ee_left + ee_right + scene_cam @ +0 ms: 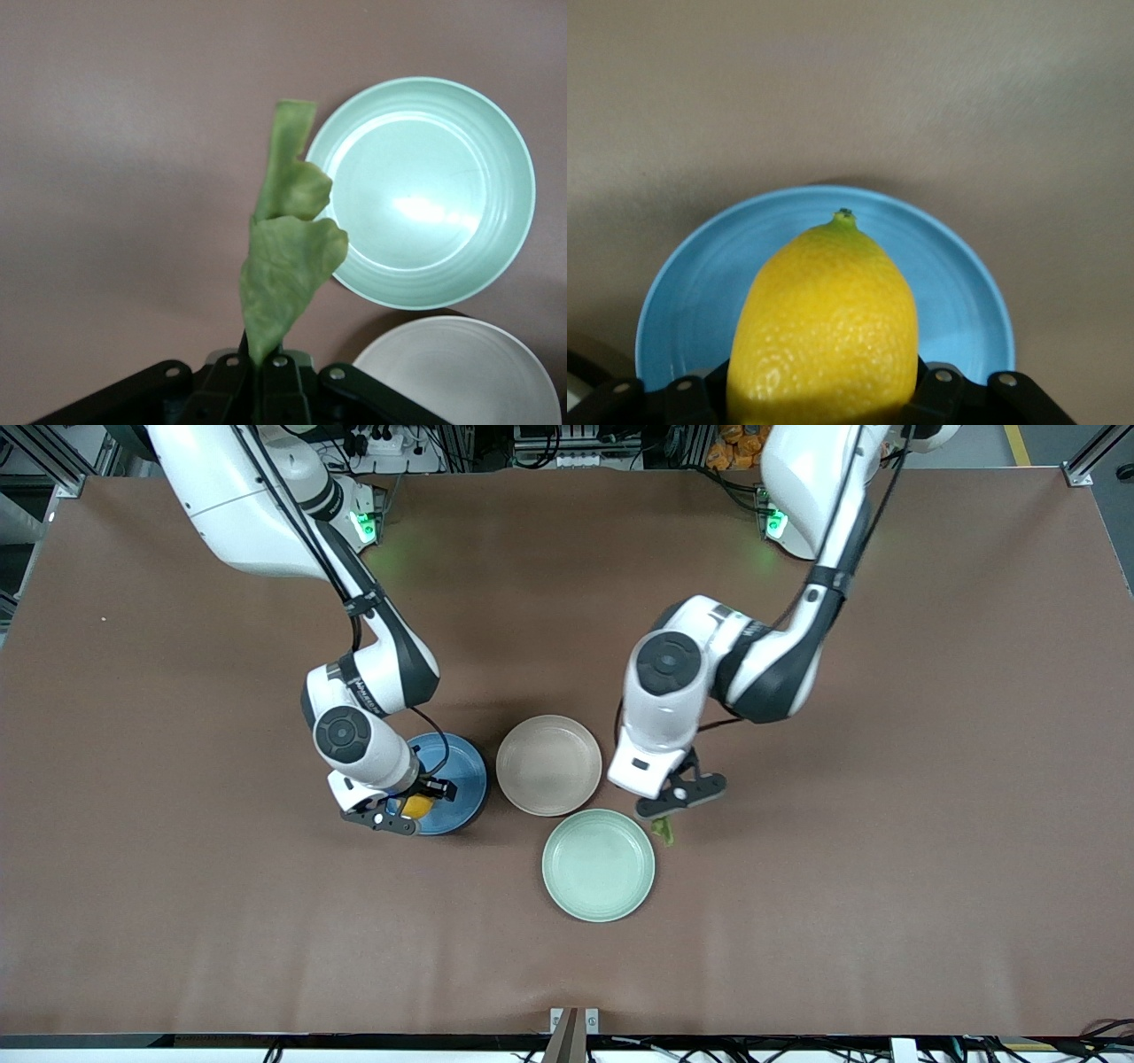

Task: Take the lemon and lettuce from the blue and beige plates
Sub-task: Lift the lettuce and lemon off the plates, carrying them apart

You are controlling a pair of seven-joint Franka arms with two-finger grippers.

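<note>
My right gripper [406, 811] is shut on the yellow lemon [417, 806] over the blue plate [461, 775]. In the right wrist view the lemon [828, 323] fills the gripper [824, 403], its pointed tip outward, with the blue plate [687, 297] below it. My left gripper [678, 801] is shut on the green lettuce [663, 831], which hangs over the table beside the mint plate. The lettuce [285, 257] droops from the shut fingertips of that gripper [264, 370]. The beige plate [549, 766] is bare.
A pale mint-green plate [599, 865] lies nearer the front camera than the beige plate, and nothing lies on it. The left wrist view shows this mint plate [425, 190] and part of the beige plate [465, 376]. Brown tabletop [842, 886] surrounds the three plates.
</note>
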